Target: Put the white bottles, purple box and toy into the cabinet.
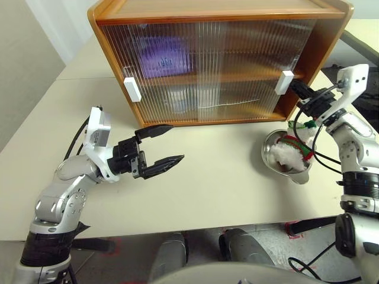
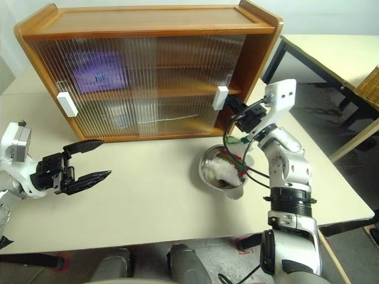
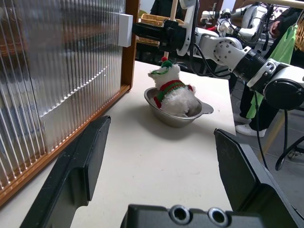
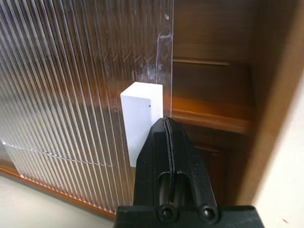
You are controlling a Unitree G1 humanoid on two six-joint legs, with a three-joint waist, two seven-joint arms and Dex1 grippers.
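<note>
Toy (image 1: 288, 155) sits in steel bowl (image 1: 269, 155) in front of cabinet's R end. Prob. light, soft, squashy; best pinched round its body. R gripper (image 4: 167, 124), jaws together, tip against cabinet's white handle (image 4: 141, 121). L gripper (image 1: 163, 145) jaws apart, empty, in front of cabinet.

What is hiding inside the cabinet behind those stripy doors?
Through the ribbed doors of the cabinet you can see the purple box on the top shelf. Pale blurry shapes sit on the bottom shelf, but the doors blur them too much to name.
</note>
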